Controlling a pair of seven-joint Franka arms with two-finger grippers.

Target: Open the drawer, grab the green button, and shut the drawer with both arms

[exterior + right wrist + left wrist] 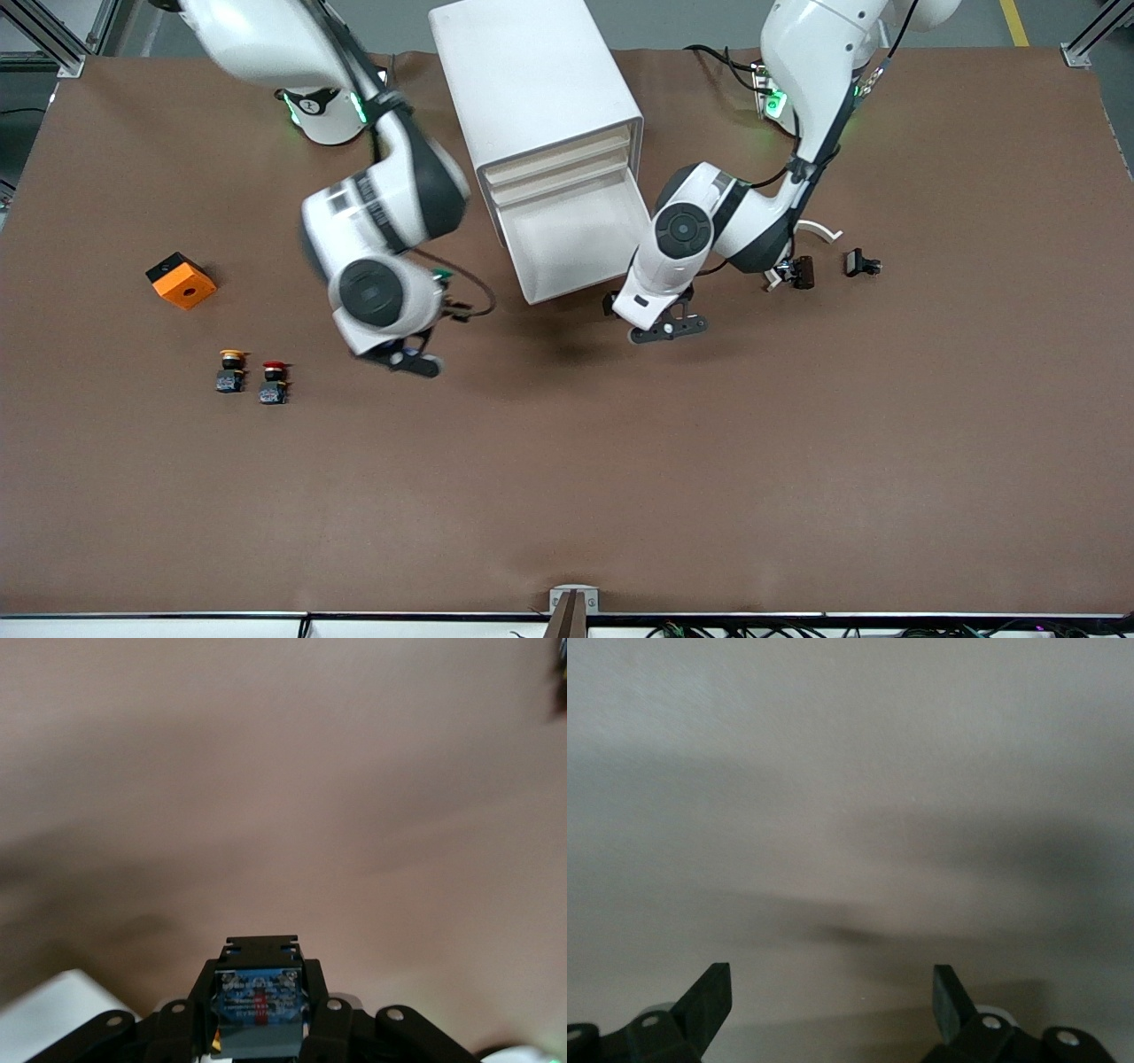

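My right gripper (262, 1014) is clamped on the button (260, 1010); its black-and-blue body sits between my fingers (326, 1019), up in the air over bare brown counter (567, 496). In the front view this gripper (409, 356) hangs toward the right arm's end of the counter from the drawer (580, 239), which stands pulled out of the white cabinet (532, 80). The red-capped button (274, 382) and the yellow-capped button (231, 370) stand on the counter beside it, with an orange block (181, 281) past them. My left gripper (666, 324) is spread wide over the counter, just beside the drawer's front corner; its fingers (709, 1001) hold nothing.
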